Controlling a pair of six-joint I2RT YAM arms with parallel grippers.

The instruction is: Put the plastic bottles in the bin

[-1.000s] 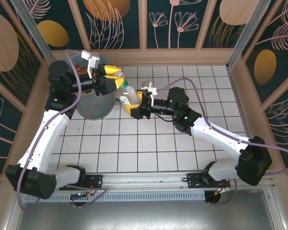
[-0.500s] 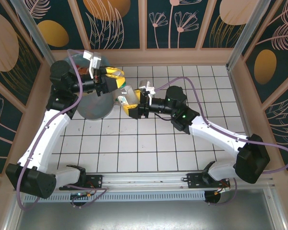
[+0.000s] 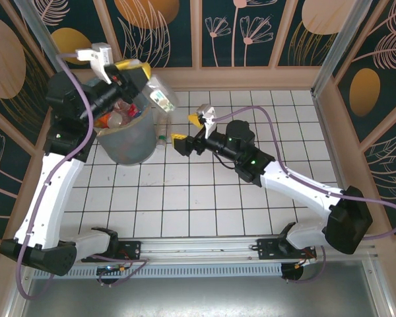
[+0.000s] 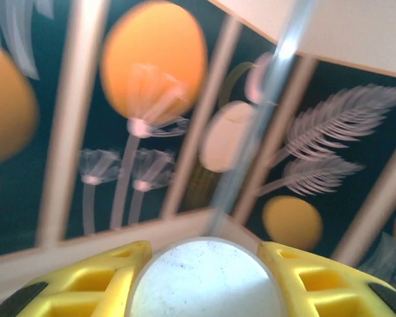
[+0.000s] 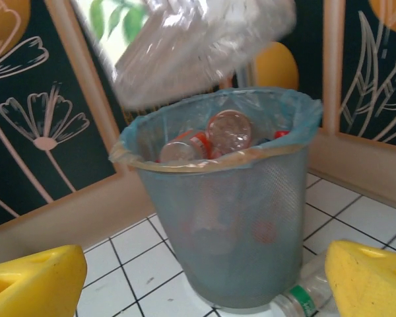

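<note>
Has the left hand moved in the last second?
Yes. The left hand, gripping a bottle, has shifted from the right rim of the bin toward the back wall.

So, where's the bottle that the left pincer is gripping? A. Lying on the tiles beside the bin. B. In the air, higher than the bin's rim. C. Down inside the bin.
B: the right wrist view shows the bottle above the rim of the bin, and the left wrist view shows the left pincer closed on its round end.
</note>
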